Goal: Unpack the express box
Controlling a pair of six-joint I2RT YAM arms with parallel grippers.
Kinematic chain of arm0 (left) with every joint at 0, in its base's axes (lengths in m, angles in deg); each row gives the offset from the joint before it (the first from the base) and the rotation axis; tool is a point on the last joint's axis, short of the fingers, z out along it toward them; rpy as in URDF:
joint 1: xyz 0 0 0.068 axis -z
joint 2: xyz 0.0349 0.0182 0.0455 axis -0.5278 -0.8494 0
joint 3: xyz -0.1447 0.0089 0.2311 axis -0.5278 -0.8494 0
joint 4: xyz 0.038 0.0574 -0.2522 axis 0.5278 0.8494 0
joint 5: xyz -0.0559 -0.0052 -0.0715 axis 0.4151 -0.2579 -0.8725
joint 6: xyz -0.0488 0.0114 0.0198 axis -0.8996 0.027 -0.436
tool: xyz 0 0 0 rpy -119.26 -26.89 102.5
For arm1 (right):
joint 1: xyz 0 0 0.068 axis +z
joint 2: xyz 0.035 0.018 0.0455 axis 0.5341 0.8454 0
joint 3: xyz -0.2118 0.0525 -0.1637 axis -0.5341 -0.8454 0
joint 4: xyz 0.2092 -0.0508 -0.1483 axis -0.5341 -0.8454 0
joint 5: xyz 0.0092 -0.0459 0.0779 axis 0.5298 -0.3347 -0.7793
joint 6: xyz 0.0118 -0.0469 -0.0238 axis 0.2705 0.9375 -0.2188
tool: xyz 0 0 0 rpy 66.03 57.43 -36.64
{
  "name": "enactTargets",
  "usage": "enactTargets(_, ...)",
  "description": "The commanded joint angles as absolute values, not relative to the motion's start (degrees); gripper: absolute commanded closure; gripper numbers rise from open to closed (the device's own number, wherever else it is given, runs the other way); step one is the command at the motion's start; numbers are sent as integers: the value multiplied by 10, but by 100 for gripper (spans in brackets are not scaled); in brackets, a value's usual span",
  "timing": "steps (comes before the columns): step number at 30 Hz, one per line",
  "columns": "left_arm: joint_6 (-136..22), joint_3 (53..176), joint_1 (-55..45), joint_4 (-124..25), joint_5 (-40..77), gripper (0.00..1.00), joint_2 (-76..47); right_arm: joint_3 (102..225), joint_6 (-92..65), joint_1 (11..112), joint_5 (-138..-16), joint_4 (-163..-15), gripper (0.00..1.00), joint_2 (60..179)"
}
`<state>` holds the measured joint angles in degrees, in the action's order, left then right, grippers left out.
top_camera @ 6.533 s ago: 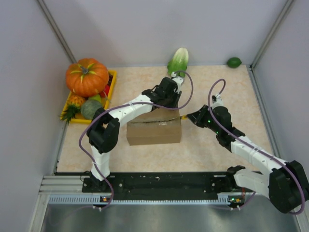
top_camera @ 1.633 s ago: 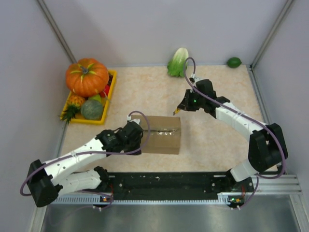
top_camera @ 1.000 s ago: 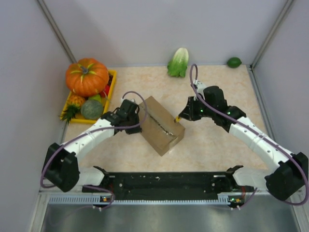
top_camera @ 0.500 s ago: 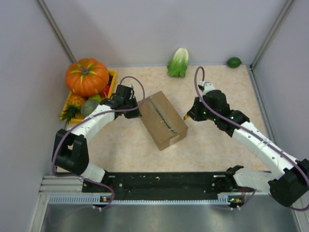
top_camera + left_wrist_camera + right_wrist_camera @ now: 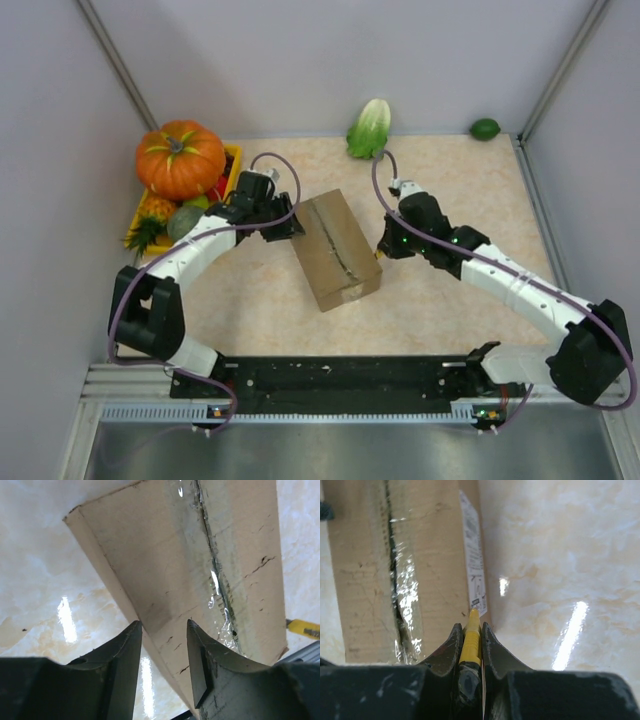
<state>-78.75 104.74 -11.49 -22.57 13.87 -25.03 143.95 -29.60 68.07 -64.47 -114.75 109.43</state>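
**Left gripper** (image 5: 164, 625): jaws apart, holding nothing. In the left wrist view one edge of the express box (image 5: 190, 565) shows in the gap between the two dark fingers (image 5: 125, 650). From above, this gripper sits at the box's 11 o'clock corner. Whether it touches the cardboard cannot be told.

**Right gripper** (image 5: 471, 627): jaws closed on a slim yellow tool (image 5: 471, 635). The tool's pointed tip lines up with the near end of the white label (image 5: 474, 575); contact cannot be told. From above, this gripper (image 5: 383, 247) lies at the box's 3 o'clock side.

**Express box** (image 5: 337, 250): flaps shut, standing at the centre of the beige table (image 5: 450, 180). Its long axis runs from 11 to 5 o'clock. Glossy clear tape (image 5: 402, 580) covers the centre seam, wrinkled and split along the line.

**Surroundings:**
- At the table's 10 o'clock, a yellow tray (image 5: 233, 180) holds a large orange pumpkin (image 5: 180, 158), a pineapple (image 5: 148, 222) and a round green fruit (image 5: 188, 225).
- A Chinese cabbage (image 5: 370, 128) lies at 12 o'clock.
- A lime (image 5: 485, 128) lies at 1 o'clock.
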Motion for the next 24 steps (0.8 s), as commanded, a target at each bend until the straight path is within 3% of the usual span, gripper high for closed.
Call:
enactTargets(1, -781, 1069, -122, -281, 74, 54, -274, 1440, -293, 723, -714, -1128, 100, 1086)
enactTargets(10, -735, 1120, -126, -263, 31, 55, -349, 1419, -289, 781, -788, -1092, 100, 1068)
enactTargets(18, -698, 1144, -130, -210, 109, 55, -323, 1451, -234, 843, -556, -1132, 100, 1008)
enactTargets(24, -682, 1114, -130, -178, 116, 54, -269, 1472, -148, 887, -598, -1104, 100, 1002)
